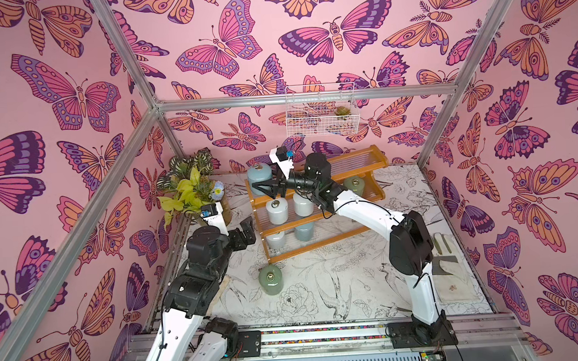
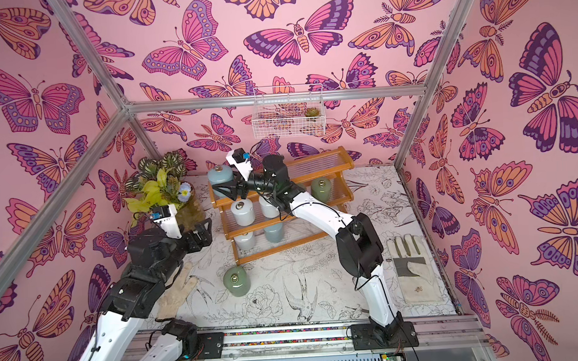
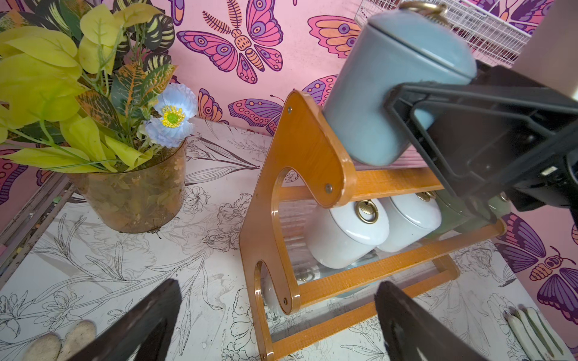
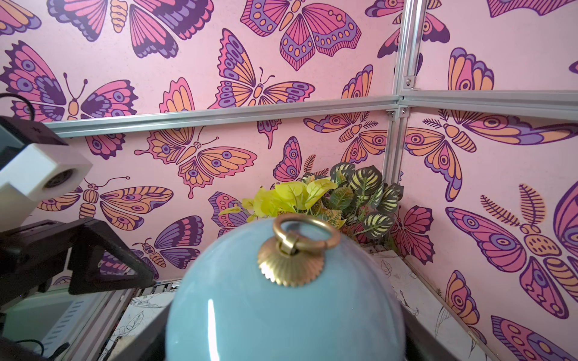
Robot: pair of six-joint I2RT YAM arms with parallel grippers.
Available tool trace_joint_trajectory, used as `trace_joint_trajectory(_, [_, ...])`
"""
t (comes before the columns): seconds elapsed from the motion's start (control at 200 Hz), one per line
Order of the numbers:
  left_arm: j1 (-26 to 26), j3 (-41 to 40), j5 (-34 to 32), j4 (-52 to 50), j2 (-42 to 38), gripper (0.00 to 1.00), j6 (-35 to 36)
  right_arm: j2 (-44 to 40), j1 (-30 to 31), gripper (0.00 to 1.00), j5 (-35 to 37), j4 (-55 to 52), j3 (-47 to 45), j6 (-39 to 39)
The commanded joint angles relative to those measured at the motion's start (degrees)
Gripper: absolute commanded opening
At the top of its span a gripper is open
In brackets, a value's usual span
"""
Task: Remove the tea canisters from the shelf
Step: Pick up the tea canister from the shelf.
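My right gripper is shut on a light blue tea canister at the left end of the shelf's top tier. Two white canisters and two green ones stand on the middle tier. A white canister and a blue one stand on the bottom tier. Another green canister stands on the table before the shelf. My left gripper hangs open and empty left of the shelf.
A glass vase of leaves and flowers stands at the back left. A white wire basket hangs on the back wall. One glove lies at the right, another glove under my left arm.
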Motion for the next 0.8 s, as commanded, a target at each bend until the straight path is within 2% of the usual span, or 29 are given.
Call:
trace_joint_trajectory(0.0, [-0.02, 0.45, 0.5, 1.0, 0.17, 1.0, 0.91, -6.08, -0.54, 0.44, -0.84, 4.2, 1.9, -3.03])
trace_joint_trajectory(0.26, [0.01, 0.36, 0.5, 1.08, 0.52, 1.0, 0.82, -13.56, -1.15, 0.44, -0.06, 7.5, -4.92, -4.26])
trace_joint_trajectory(0.641, [-0.07, 0.52, -1.12, 1.19, 0.59, 1.0, 1.76, -32.53, -0.95, 0.44, 2.33, 8.97, -30.84, -10.35])
trace_joint_trajectory(0.796, [0.01, 1.14, -1.87, 1.2, 1.56, 1.0, 2.14, -39.25, 0.27, 0.44, 5.98, 7.22, -42.45, -14.01])
